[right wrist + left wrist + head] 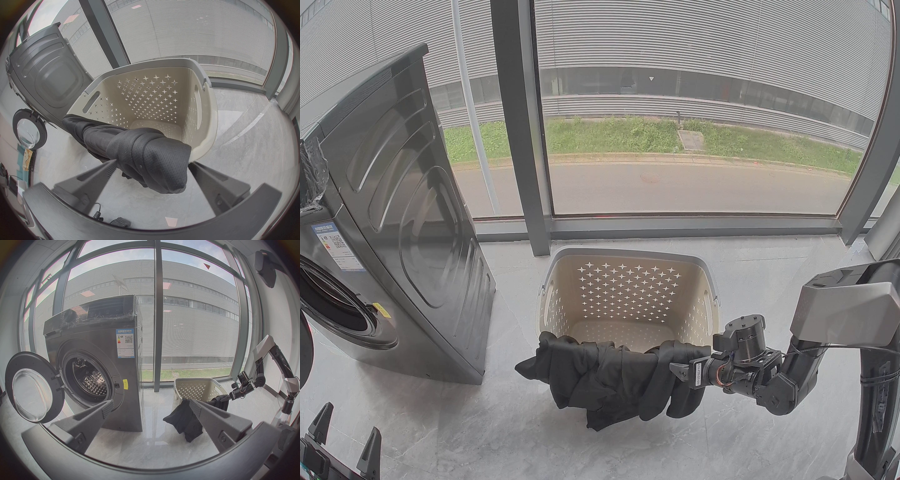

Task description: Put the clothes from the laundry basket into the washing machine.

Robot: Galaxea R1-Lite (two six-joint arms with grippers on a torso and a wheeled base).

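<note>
Clothes (612,381), dark, drape over near rim of the laundry basket (628,253).

Bare floor (456,425) between basket (625,253) and washer (425,237)

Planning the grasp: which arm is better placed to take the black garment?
Right. The right gripper, open, is at the black garment draped on the basket rim; the left gripper is far off, near the washing machine.

I see a black garment (612,378) at lower centre, a cream laundry basket (629,294) with star-shaped cut-outs and grey rim, a dark grey washing machine (419,225) at left, pale marbled floor (506,431).
</note>
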